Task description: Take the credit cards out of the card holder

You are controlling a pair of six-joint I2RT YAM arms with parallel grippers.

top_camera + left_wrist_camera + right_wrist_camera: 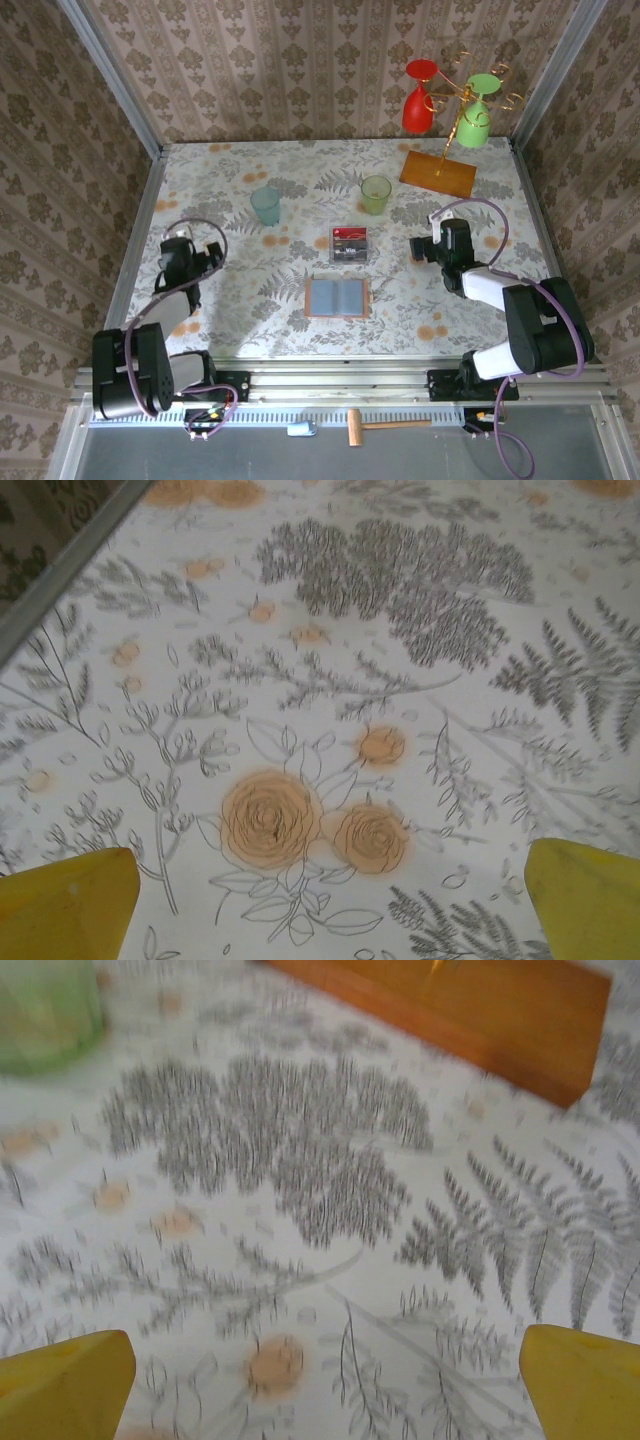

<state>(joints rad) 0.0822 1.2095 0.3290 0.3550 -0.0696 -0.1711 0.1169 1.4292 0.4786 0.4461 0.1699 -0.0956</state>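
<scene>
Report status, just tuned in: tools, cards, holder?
Left tool and right tool open, empty. Holder open flat, mid-table. Cards in clear tray just beyond. Nothing in the way.

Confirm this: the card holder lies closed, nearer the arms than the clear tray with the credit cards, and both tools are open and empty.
Not closed: the top external view shows the card holder lying open, grey-blue pockets up. It is nearer the arms than the clear tray with the credit cards, and the left tool and right tool are open and empty.
</scene>
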